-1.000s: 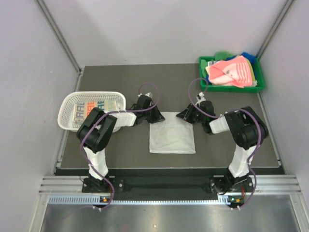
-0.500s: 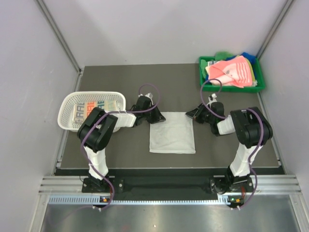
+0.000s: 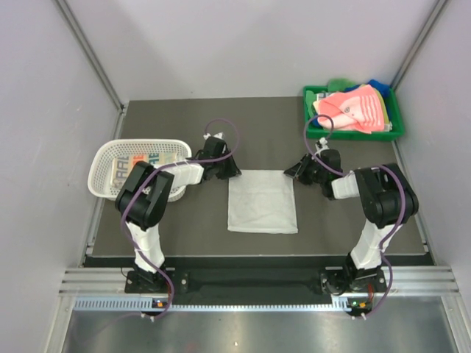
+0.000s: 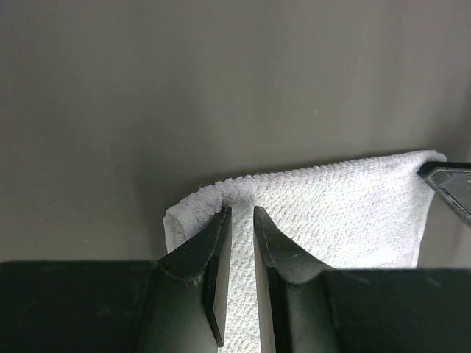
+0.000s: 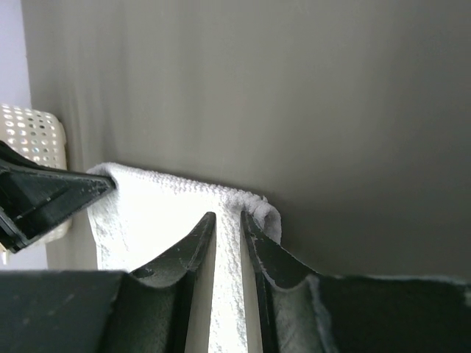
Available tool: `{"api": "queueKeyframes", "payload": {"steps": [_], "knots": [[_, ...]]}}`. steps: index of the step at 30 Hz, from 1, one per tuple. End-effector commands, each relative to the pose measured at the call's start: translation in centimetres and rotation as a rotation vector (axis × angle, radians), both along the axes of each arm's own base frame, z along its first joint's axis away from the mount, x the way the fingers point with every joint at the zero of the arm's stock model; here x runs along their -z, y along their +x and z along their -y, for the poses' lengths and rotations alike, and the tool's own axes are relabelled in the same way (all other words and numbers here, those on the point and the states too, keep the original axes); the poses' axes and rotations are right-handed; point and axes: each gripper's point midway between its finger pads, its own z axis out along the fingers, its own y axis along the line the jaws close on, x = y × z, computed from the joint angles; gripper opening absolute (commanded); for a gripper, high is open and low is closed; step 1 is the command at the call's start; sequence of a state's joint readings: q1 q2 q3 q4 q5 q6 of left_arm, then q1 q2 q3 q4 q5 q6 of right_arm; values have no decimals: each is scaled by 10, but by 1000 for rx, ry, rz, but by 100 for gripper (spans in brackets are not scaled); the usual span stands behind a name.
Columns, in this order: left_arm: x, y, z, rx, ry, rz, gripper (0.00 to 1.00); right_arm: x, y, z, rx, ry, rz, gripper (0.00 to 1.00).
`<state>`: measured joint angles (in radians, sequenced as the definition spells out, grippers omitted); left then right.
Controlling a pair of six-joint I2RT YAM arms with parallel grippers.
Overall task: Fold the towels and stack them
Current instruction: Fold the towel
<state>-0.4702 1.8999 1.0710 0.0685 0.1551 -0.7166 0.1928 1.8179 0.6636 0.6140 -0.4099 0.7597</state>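
We note a basket (image 3: 96, 179) at the left edge of the table (image 3: 184, 125), a green tray (image 3: 307, 110) at its far-right corner; left gripper (image 4: 239, 213) and right gripper (image 5: 229, 215) clench 2 far corners of the flat white towel (image 3: 263, 202).

White towel (image 3: 263, 202) — folded square, lying flat, centred.

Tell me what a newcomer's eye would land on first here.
The white towel lies flat mid-table. The right gripper has its jaws pinched on one far corner, and the left gripper has its jaws nearly closed at the other, grip unclear. Beyond, a bright pink towel heaps in the green tray at far right, and a white basket sits at left.
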Motion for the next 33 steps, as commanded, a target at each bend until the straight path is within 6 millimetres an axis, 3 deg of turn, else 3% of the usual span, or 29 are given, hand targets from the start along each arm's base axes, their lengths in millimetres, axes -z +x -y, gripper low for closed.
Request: {"api": "queueKeyframes", "payload": {"steps": [1, 4, 16, 23, 29, 33], "knots": [[-14, 13, -14, -19, 89, 60, 24, -20, 16, 8, 5, -51, 78, 20], [-9, 14, -20, -27, 136, 42, 23, -22, 18, 10, 6, -70, 82, 20], [-27, 25, -32, -32, 218, 107, 25, -31, 22, 11, -12, -99, 91, 20], [-48, 28, -34, -31, 221, 156, 29, -65, 30, 12, -19, -122, 151, 24], [-42, 25, -34, 5, 242, 145, 36, -98, 30, 18, 2, -185, 205, 28], [-37, 22, -31, 33, 235, 137, 45, -93, 21, 26, 11, -260, 179, 34]]}}
